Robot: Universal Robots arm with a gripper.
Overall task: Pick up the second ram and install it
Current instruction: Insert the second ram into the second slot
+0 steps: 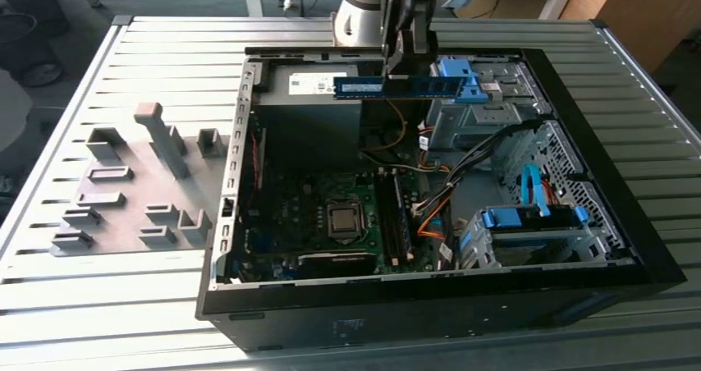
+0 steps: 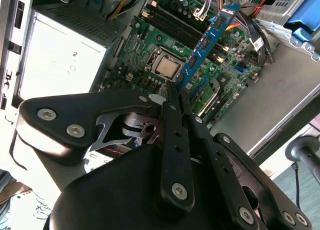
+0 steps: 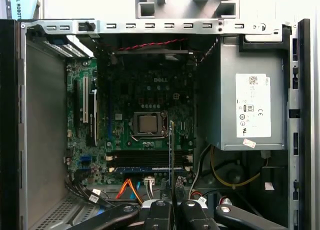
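- The robot arm [image 1: 362,6] runs off the exterior view's upper edge, so its upper length is cut away.
- In the second wrist view, one end of the second ram [image 2: 207,40] vanishes between the clamped fingers of the claw [image 2: 176,92]. The claw's body is cut by the picture's edge.
- In the first wrist view the ram stands edge-on as a thin line, its chips and label hidden.
- The grey holder blocks [image 3: 145,5] are cropped by that picture's edge.
- In the exterior view, the near wall of the computer case [image 1: 438,305] hides the nearest strip of the motherboard [image 1: 318,215].
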